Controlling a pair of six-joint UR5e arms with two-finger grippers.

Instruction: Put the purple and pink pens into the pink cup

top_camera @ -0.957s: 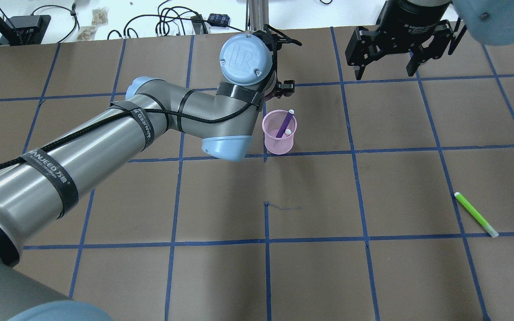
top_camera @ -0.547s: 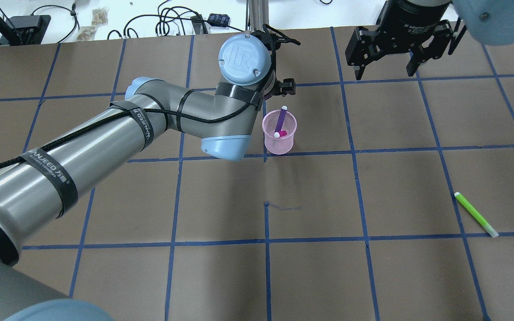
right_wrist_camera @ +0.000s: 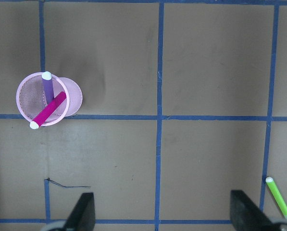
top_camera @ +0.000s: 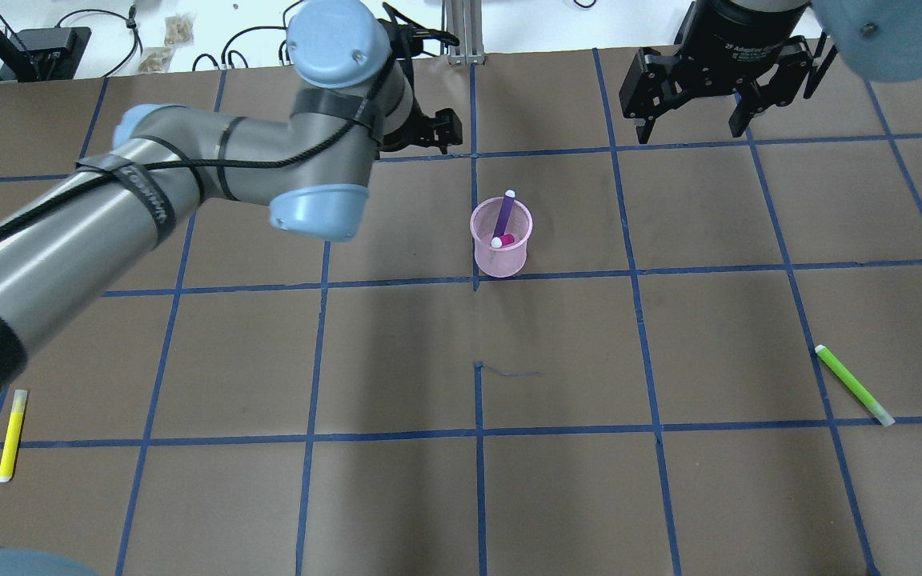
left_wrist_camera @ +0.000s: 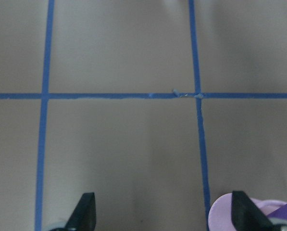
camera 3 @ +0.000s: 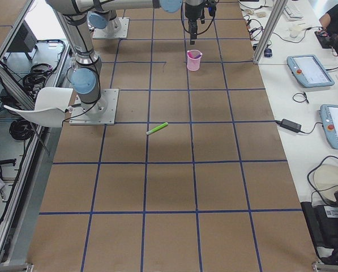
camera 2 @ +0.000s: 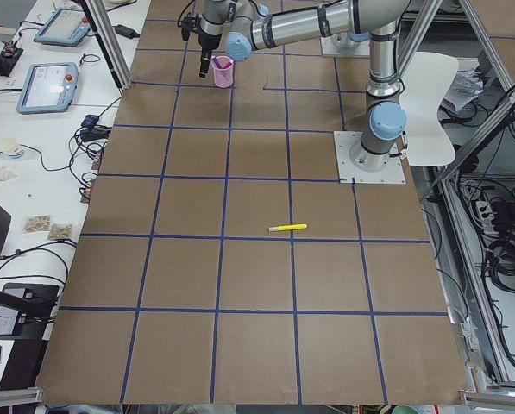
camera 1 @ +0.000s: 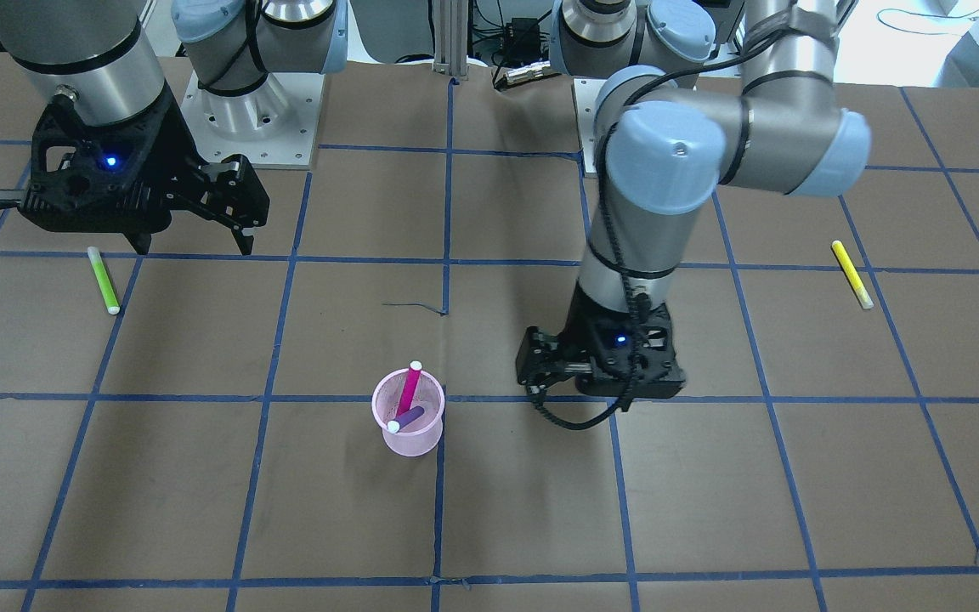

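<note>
Covering the tabletop (top_camera: 557,496) is brown sheet marked into squares by blue tape lines. White benches carrying cables and tablet consoles run along the edge opposite the robot, and aluminium frame posts stand at the table's sides.

Left gripper (left_wrist_camera: 165,216): fingers spread wide, nothing between them. It points down at bare table near the pink cup (top_camera: 501,260), on the robot's left of it and apart from it. In the left wrist view the cup's rim shows beside one fingertip.

Right gripper (top_camera: 693,108): fingers spread, empty. It hangs high above the table toward the robot's right end, well apart from the cup.

The pink mesh cup stands upright about midway along the table, closer to the edge opposite the robot. The purple pen (top_camera: 506,212) and the pink pen (top_camera: 506,239) both stand inside it, leaning against the rim and crossing each other, white caps up.

A green pen (top_camera: 853,384) lies flat toward the right end. A yellow pen (top_camera: 11,436) lies flat toward the left end. Both are well apart from the cup.
</note>
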